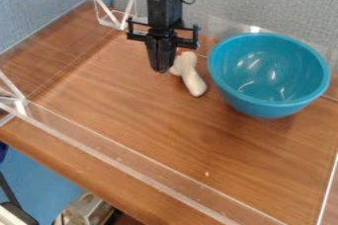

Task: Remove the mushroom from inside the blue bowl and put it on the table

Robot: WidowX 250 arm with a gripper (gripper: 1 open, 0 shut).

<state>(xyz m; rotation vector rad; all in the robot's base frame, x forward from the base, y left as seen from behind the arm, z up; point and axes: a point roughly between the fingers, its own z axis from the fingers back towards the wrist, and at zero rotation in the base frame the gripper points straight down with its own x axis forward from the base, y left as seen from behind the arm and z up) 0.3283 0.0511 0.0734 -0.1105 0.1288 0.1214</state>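
In the camera view, the black robot pincer hung with its tips together beside the cream-stemmed toy mushroom, which lay on the wood-grain tabletop; retreating well called for lifting straight up, without brushing it.

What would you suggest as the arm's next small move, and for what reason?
I would probably lift the gripper straight up, away from the mushroom. The mushroom already lies on the table, outside the bowl, and the gripper is shut beside it without holding it, so nothing seems left to do but back off without nudging it.
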